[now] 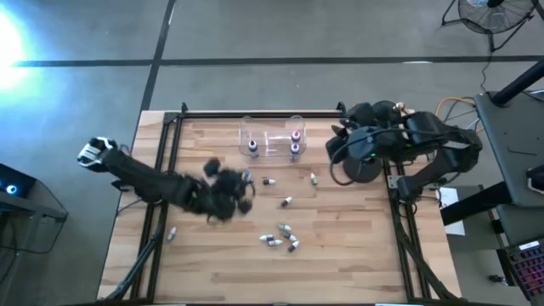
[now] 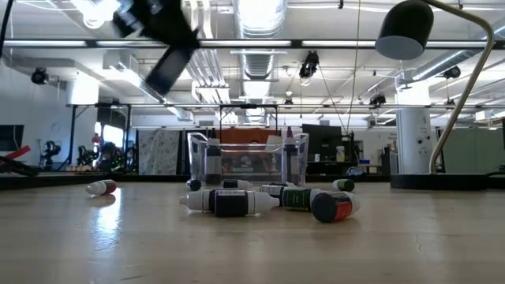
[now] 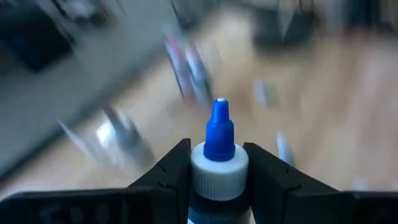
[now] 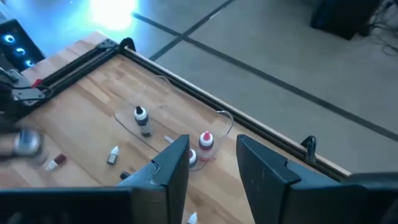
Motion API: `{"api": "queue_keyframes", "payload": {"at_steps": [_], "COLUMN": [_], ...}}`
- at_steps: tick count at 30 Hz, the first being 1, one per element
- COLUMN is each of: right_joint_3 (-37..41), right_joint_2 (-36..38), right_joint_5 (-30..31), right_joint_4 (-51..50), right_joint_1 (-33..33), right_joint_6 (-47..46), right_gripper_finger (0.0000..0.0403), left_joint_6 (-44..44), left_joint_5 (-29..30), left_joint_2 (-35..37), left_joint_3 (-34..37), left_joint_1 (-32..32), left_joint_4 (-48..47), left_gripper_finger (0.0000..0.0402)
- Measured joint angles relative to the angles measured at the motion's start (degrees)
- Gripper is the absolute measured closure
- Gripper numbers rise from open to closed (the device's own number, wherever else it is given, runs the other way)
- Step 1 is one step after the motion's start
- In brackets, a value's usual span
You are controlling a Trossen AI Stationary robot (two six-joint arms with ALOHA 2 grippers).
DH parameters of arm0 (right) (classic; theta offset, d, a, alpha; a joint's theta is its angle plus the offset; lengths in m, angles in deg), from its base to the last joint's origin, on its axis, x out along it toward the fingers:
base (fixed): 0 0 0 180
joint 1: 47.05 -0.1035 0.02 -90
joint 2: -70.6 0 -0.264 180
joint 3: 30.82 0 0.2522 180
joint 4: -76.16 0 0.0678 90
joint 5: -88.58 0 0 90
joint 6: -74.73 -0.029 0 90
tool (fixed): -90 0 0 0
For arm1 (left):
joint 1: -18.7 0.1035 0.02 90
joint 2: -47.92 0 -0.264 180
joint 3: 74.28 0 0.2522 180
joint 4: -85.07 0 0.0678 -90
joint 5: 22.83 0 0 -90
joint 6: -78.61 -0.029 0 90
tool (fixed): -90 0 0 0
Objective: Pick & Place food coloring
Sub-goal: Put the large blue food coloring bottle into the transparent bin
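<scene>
Blue-capped bottle (image 3: 219,163) in left tool (image 3: 217,171)

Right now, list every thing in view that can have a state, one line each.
Left gripper: shut on a blue-capped bottle, above the table.
Right gripper: open, empty, raised near the clear box.
Clear box: open-topped, bottles standing upright inside.
Loose bottles: lying on the table.

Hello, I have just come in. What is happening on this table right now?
The left gripper is shut on a blue-capped bottle of food coloring, held above the table's middle. The clear box at the far edge already holds a few upright bottles. Several more bottles lie loose on the wood. The right gripper waits open at the far right corner, holding nothing.
</scene>
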Motion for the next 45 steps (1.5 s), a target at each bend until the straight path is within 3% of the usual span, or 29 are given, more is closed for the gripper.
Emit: {"api": "queue_keyframes", "payload": {"at_steps": [3,7,10,14,19,23,28,34,45], "right_joint_3": [2.2,6.1,9.1,12.5,14.7,14.9,14.5,13.6,13.7], "right_joint_2": [2.3,3.7,3.6,3.0,2.8,2.8,2.8,2.8,2.8], "right_joint_5": [0.0,1.2,2.1,4.7,4.9,4.8,4.8,3.9,3.5], "right_joint_4": [0.2,0.5,0.5,0.6,0.7,0.8,0.9,0.9,1.0], "right_joint_1": [-0.3,-0.4,-0.3,-0.3,0.1,0.9,2.7,4.4,7.9], "right_joint_6": [-0.5,-1.9,-2.8,-7.3,-10.9,-13.1,-15.3,-16.7,-15.3], "right_gripper_finger": [0.0283,0.0287,0.0286,0.0285,0.0285,0.0285,0.0286,0.0289,0.0299], "left_joint_6": [-15.0,-30.4,-33.4,-33.8,-32.8,-32.2,-30.2,-29.1,-25.2], "left_joint_5": [0.3,-9.8,-16.0,-20.7,-29.5,-33.3,-33.4,-33.1,-33.0], "left_joint_2": [3.5,3.6,2.2,-0.3,-2.8,-5.1,-7.6,-10.4,-13.7], "left_joint_3": [0.9,1.9,1.9,3.7,7.9,11.9,16.9,22.8,26.1], "left_joint_1": [7.3,18.4,26.1,34.7,42.2,45.4,47.6,49.4,50.1], "left_joint_4": [16.7,36.4,41.8,41.8,48.4,55.2,60.6,73.7,75.8], "left_gripper_finger": [0.0306,0.0306,0.0302,0.0302,0.0302,0.0301,0.0300,0.0300,0.0298]}}
